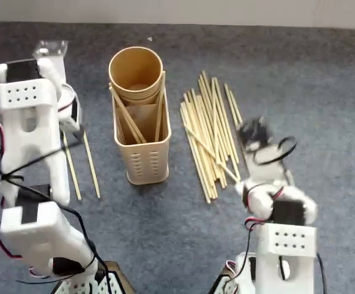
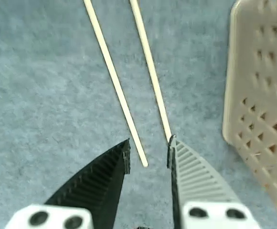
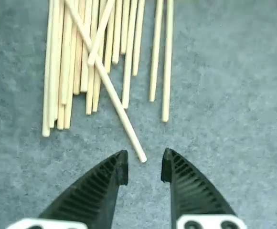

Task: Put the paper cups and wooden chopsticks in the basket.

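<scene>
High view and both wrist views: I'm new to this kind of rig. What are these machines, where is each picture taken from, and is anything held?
Two small white robot arms stand side by side at a grey carpet. The high view looks down on both; each wrist view looks along one arm's own gripper. A beige basket stands between them, holding stacked paper cups and a few chopsticks. The left gripper is open over two loose chopsticks; the right gripper is open before the chopstick pile. Neither holds anything.
</scene>
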Action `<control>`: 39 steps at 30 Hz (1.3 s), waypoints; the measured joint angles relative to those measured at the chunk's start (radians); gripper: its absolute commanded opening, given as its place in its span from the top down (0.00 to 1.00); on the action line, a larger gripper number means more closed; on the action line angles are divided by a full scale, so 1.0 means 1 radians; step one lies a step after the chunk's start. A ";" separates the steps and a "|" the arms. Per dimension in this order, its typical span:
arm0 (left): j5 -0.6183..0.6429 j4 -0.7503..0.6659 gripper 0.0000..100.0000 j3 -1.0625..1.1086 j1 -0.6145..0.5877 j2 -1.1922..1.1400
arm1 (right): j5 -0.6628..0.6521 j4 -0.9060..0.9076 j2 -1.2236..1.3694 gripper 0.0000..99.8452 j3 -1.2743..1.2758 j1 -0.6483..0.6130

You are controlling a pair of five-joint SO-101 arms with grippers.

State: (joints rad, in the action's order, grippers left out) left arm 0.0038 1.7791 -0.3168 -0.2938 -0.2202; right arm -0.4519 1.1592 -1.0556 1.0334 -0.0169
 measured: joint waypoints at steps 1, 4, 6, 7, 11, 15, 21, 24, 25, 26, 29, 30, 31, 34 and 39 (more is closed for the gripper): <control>0.000 -0.011 0.84 0.020 -0.005 -0.032 | 0.000 -0.034 -0.011 0.87 0.077 -0.003; 0.000 -0.057 0.81 0.037 -0.025 -0.157 | 0.041 -0.103 -0.031 0.87 0.187 -0.003; -0.011 -0.064 0.77 0.029 -0.031 -0.245 | 0.081 -0.152 -0.035 0.87 0.222 -0.003; -0.017 -0.064 0.76 0.012 -0.031 -0.295 | 0.103 -0.176 -0.037 0.87 0.235 -0.003; -0.034 -0.051 0.75 -0.095 -0.029 -0.473 | 0.135 -0.222 -0.037 0.87 0.282 0.005; -0.052 -0.034 0.75 -0.204 -0.035 -0.545 | 0.135 -0.239 -0.037 0.87 0.308 0.005; -0.080 -0.026 0.75 -0.275 -0.107 -0.548 | 0.135 -0.322 -0.037 0.87 0.373 0.005; -0.084 -0.026 0.75 -0.265 -0.112 -0.548 | 0.135 -0.331 -0.037 0.87 0.373 0.003; -0.084 -0.026 0.75 -0.261 -0.112 -0.549 | 0.135 -0.331 -0.037 0.87 0.373 0.003; -0.084 -0.026 0.75 -0.258 -0.112 -0.557 | 0.135 -0.331 -0.037 0.87 0.373 0.003; -0.084 -0.026 0.75 -0.255 -0.107 -0.575 | 0.135 -0.334 -0.038 0.87 0.379 0.003; -0.084 -0.026 0.75 -0.255 -0.101 -0.585 | 0.135 -0.334 -0.038 0.87 0.379 0.003; -0.084 -0.026 0.75 -0.255 -0.092 -0.597 | 0.135 -0.334 -0.038 0.87 0.379 0.003; -0.084 -0.026 0.75 -0.256 -0.046 -0.626 | 0.135 -0.334 -0.038 0.87 0.379 0.003; -0.048 -0.025 0.75 -0.278 0.002 -0.643 | 0.135 -0.334 -0.040 0.87 0.384 0.003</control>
State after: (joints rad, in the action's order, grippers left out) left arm -0.0437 1.7545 -0.5946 -0.2923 -0.8631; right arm -0.3168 0.8247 -1.0955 1.4170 -0.0138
